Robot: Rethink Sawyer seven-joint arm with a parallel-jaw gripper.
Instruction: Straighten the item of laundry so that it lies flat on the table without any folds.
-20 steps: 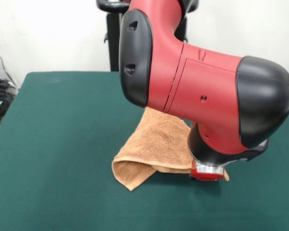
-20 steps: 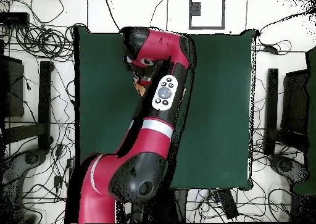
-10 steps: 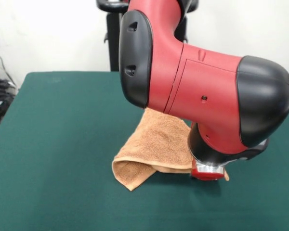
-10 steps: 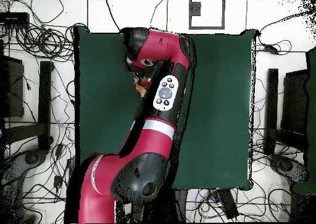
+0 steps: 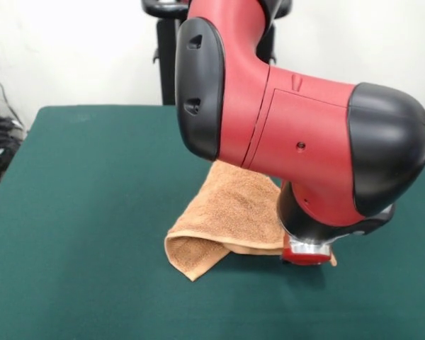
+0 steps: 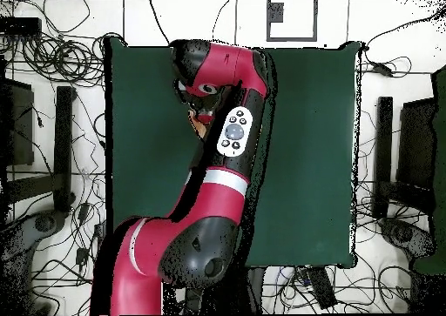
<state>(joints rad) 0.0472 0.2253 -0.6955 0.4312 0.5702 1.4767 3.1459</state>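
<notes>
- Front view: I see the orange-tan towel (image 5: 230,212) lying folded on the green table (image 5: 85,212) at lower centre, one corner doubled over at lower left. The red arm (image 5: 297,142) covers its right side, the wrist end down on it; I cannot tell the gripper's state.
- Overhead view: only a sliver of towel (image 6: 199,126) shows beside the arm (image 6: 222,147), upper centre of the table (image 6: 305,156).

No text, label or number can be read anywhere.
</notes>
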